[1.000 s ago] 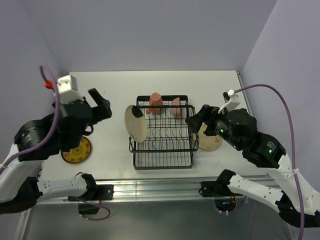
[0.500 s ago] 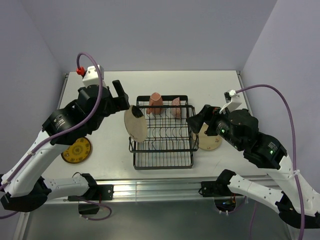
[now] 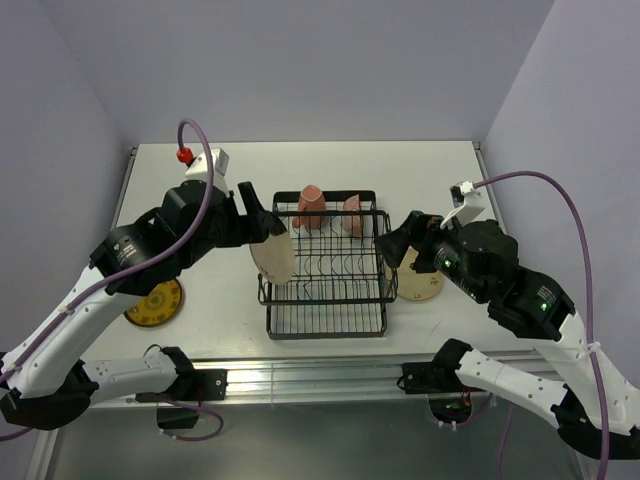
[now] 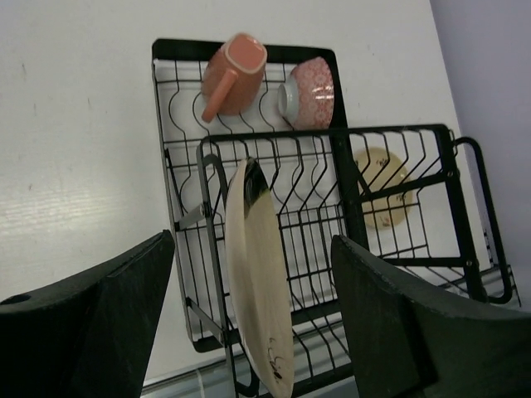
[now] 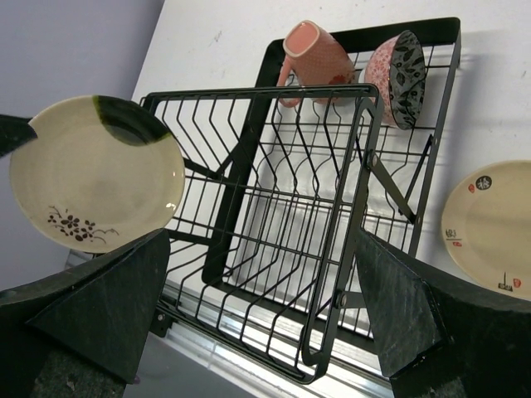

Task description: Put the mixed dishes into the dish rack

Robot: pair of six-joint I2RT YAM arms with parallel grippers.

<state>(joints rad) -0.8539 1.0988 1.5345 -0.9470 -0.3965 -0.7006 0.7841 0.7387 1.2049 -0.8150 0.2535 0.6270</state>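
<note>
Presently poised with left gripper (image 4: pixel 250 247) spread wide over cream plate (image 4: pixel 259 286) standing on edge at dish rack's (image 4: pixel 344 195) left end, gripping nothing. Likewise hovering with right gripper (image 5: pixel 264 240) wide open, empty.

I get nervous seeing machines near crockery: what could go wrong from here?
1. The cream plate stands tilted on edge at the left end of the dish rack; the left fingers, open close to it, could nudge it off onto the table.
2. The other cream plate lies flat on the table beside the rack, below the open right fingers; a flat plate might be hard to grip and slip.
</note>
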